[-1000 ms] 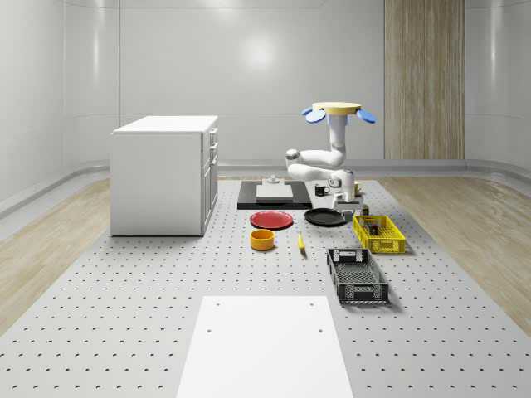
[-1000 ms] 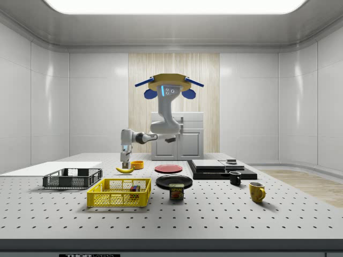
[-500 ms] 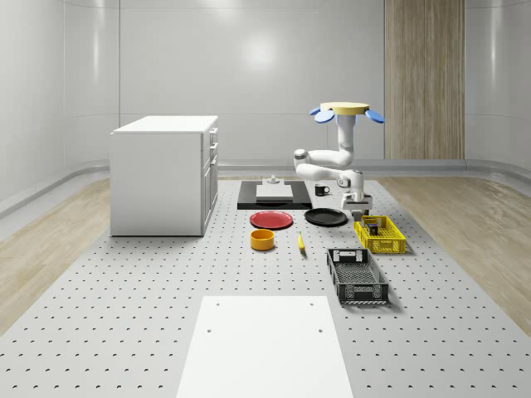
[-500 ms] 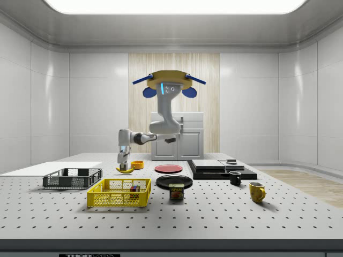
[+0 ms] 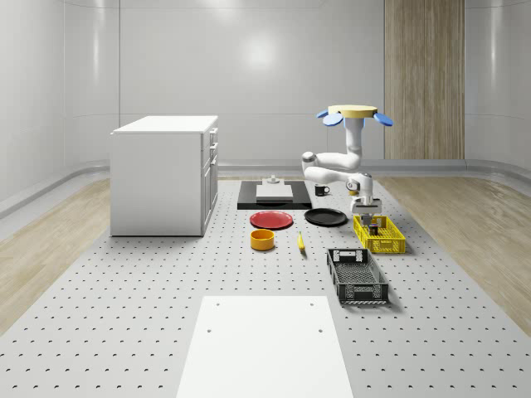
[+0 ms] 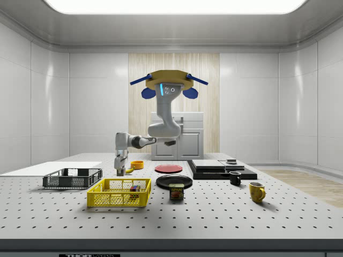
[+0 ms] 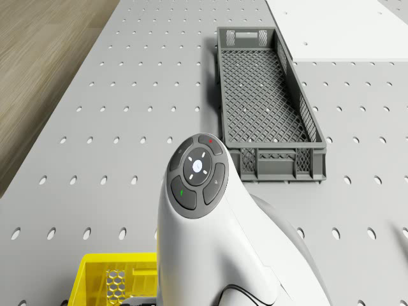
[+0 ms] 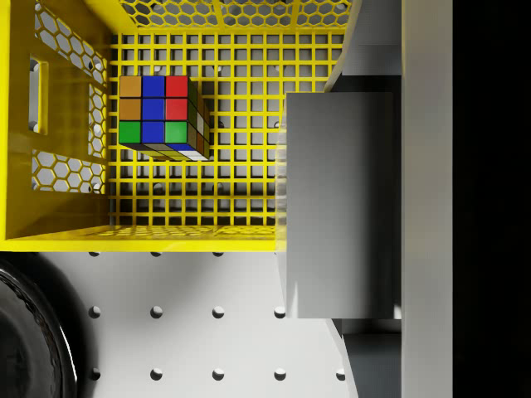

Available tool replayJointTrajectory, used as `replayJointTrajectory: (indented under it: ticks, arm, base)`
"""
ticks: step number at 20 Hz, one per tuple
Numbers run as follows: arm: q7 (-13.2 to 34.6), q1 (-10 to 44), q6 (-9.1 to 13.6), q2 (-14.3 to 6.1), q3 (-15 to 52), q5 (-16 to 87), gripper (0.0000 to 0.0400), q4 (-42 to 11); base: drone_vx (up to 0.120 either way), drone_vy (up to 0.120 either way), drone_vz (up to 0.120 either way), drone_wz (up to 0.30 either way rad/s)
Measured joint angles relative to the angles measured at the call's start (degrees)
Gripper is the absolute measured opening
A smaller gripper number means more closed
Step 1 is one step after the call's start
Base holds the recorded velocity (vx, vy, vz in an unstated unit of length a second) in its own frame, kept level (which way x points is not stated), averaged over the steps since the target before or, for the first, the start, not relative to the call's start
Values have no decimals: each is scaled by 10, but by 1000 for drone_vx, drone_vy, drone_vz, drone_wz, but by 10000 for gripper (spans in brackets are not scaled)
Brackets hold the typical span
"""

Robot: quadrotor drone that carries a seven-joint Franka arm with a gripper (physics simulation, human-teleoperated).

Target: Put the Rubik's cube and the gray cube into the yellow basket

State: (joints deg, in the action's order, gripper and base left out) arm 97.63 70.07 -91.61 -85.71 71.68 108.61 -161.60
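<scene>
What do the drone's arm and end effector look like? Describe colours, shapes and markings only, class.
The arm is glossy white with rounded, tube-like links and darker grey joints. In the drone view, its round grey cap carries a ring of dark buttons with small red and green marks around a pale centre. The end effector is pale grey and box-like, with flat, straight-edged faces. The drone body has a tan disc top and blue rotors.

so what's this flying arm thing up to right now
The drone hovers above the table, its arm reaching down so the gripper hangs over one long side of the yellow basket. In the wrist view the gripper is shut on the gray cube, held just above the basket's edge. The Rubik's cube already lies on the basket floor, so the gray cube looks about to be dropped in.
</scene>
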Motion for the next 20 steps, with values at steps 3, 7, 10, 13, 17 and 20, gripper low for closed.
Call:
replayJointTrajectory:
  ticks: [3,7,10,13,17,20]
  arm:
    - [0,0,-1,-1,0,0,250,0]
    - [0,1,-1,-2,0,-1,250,0]
    - [1,1,-2,-2,0,-1,250,0]
    - [1,1,-3,-3,0,-1,250,0]
    - [1,1,-3,-4,0,-2,250,0]
    - [1,1,-4,-4,1,-2,250,0]
  base:
    - [0,120,-120,0]
    - [0,120,-120,0]
    - [0,120,-67,0]
    - [0,120,-120,0]
    - [0,40,-10,0]
    - [0,0,0,0]
